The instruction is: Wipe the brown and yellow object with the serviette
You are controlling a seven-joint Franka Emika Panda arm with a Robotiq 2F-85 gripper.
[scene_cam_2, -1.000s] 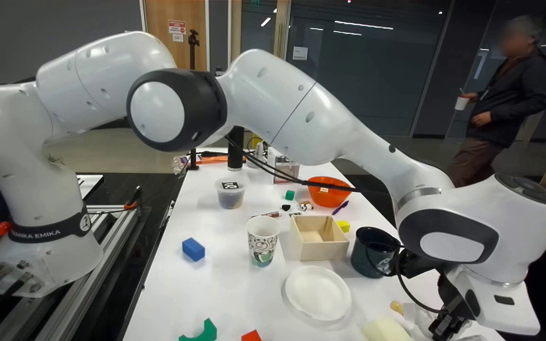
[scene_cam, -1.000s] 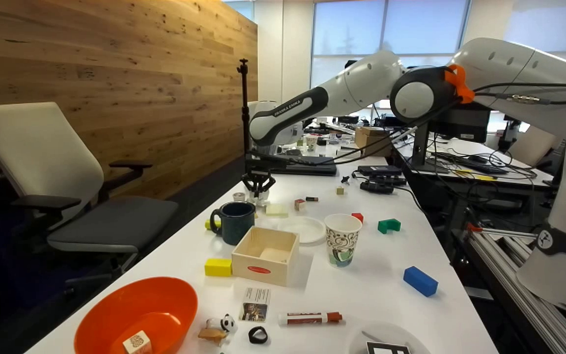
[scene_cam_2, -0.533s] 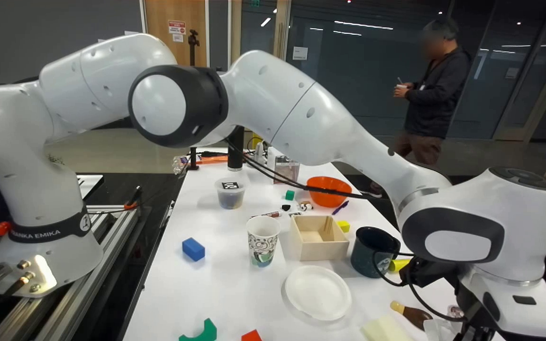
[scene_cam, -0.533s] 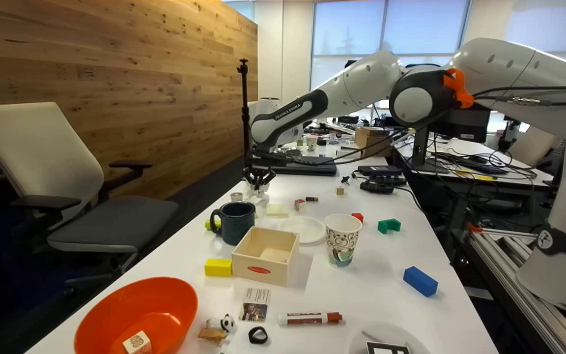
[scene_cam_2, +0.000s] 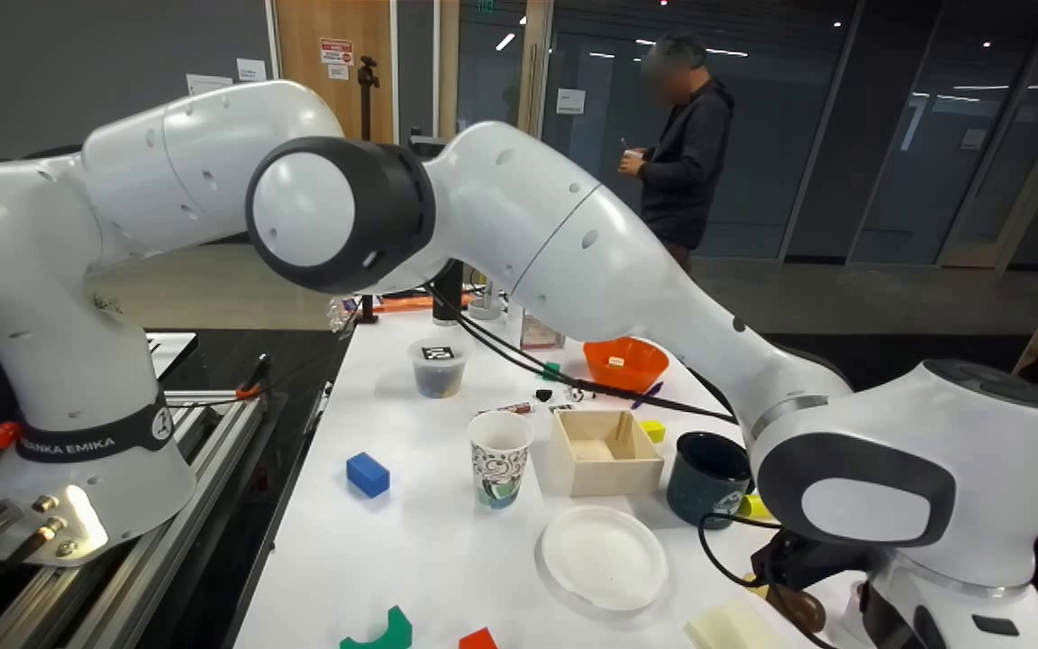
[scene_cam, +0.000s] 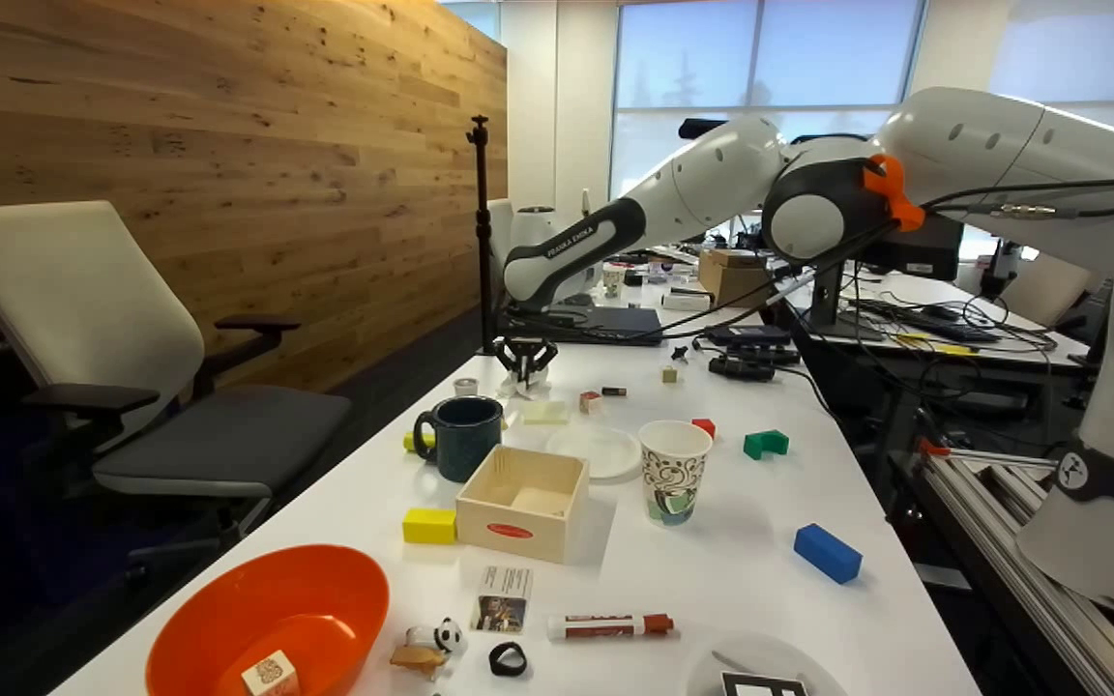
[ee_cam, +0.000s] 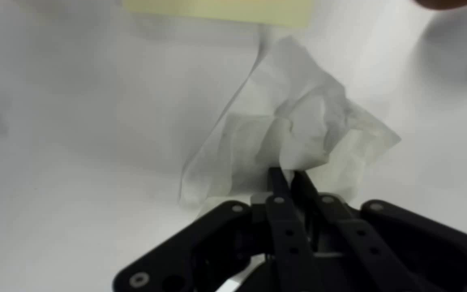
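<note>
Wrist view — we're pinching serviette (ee_cam: 306, 125) in near-closed gripper (ee_cam: 288, 174), apparently done wiping brown-and-yellow object (scene_cam_2: 808, 607) — now starting to release.

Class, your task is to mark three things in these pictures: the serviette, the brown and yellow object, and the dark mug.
Serviette (ee_cam: 298, 125): in the wrist view, on its crumpled middle.
Brown and yellow object (scene_cam_2: 809, 610): in an exterior view, on its brown part.
Dark mug (scene_cam: 466, 451): in an exterior view, on its outer side.
</note>
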